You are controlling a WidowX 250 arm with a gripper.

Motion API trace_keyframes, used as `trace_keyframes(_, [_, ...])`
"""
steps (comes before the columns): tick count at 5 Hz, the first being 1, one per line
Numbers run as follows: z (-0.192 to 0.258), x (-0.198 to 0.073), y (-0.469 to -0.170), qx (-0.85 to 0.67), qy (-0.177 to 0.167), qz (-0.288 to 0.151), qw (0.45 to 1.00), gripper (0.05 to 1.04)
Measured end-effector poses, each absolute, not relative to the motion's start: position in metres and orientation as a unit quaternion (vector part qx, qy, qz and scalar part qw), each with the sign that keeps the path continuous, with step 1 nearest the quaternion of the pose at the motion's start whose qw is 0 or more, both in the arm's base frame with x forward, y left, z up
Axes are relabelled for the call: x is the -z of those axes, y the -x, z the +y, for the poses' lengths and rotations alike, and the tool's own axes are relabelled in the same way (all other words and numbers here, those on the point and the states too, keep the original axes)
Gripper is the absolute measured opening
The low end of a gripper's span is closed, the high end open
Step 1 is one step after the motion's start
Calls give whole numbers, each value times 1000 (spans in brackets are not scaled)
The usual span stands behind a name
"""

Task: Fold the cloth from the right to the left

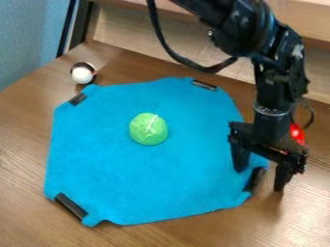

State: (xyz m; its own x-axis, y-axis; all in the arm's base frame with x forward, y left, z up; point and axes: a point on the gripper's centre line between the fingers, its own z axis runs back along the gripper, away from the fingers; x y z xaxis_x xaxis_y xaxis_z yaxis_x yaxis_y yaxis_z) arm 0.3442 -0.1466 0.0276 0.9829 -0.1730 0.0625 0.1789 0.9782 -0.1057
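A black gripper (261,176) hangs, jaws spread, at the near right corner of a blue cloth (103,166) lying flat to their left, a green ball (148,129) on top; a white-and-black ball (83,73) sits farther left, beyond the cloth.

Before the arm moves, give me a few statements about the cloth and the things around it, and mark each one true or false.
1. A green ball lies on the blue cloth. True.
2. The cloth is already folded in half. False: it lies spread out.
3. The black-and-white ball sits on the cloth. False: it is on the wooden table, just off the cloth's upper-left corner.
4. The gripper is at the cloth's lower-right corner, fingers apart. True.
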Motion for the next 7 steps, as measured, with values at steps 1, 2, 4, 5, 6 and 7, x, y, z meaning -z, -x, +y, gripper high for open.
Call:
trace_keyframes(1, [-146, -26, -346, 77, 50, -27, 995, 667])
trace_keyframes(2, [-144, -25, -347, 69, 47, -26, 996, 377])
trace_keyframes(4, [-135, -24, -347, 56, 50, -21, 997, 73])
trace_keyframes(5, [-127, -25, -347, 51, 59, -13, 997, 57])
trace_keyframes(6, [-114, -34, -348, 45, 66, -11, 997, 55])
trace_keyframes(7, [-91, -50, -356, 29, 76, -21, 996, 55])
